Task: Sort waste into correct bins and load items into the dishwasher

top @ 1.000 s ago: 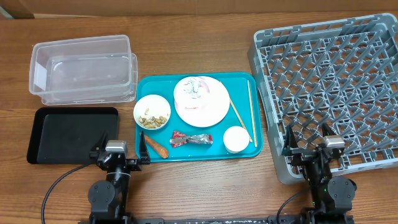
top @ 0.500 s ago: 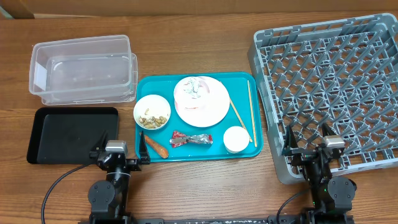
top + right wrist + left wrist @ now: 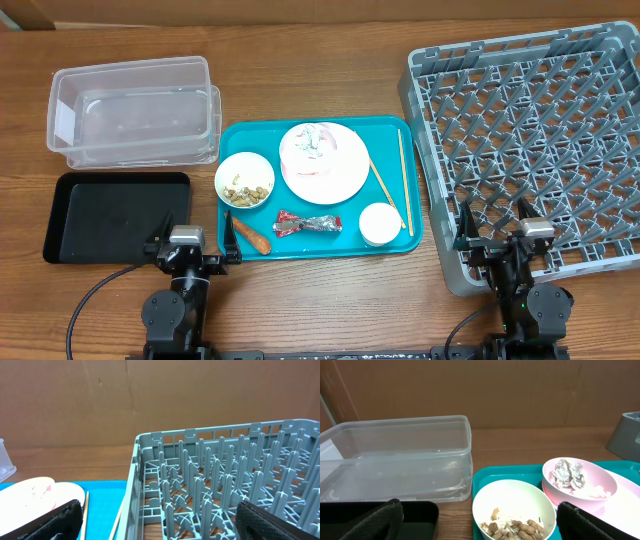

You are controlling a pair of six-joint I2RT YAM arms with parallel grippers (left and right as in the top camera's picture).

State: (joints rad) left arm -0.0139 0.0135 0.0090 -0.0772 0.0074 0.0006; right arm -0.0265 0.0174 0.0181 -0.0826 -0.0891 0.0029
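The left gripper (image 3: 196,228) has its jaws spread as wide as they go and holds nothing. One finger stands over the near edge of the shallow black tray (image 3: 110,218), the other over the near left corner of the teal serving tray (image 3: 250,140), close to the small orange carrot (image 3: 250,236). The right gripper (image 3: 494,225) is just as wide and also empty, both fingers over the near left corner of the grey dish rack (image 3: 530,130), which fills the right of the table. From the carrot, the red-and-silver foil wrapper (image 3: 308,223) lies at 3 o'clock and the white cup (image 3: 380,223) further on at 3 o'clock. The small white bowl (image 3: 244,170) of beige food scraps (image 3: 245,192) sits at 12 o'clock from the carrot. At 3 o'clock from that bowl is the pale pink plate (image 3: 335,180), carrying the pink bowl (image 3: 300,150) with crumpled white paper (image 3: 312,142). Two chopsticks (image 3: 402,180) lie along the serving tray's right side. The clear plastic tub (image 3: 130,108) sits at 12 o'clock from the black tray.
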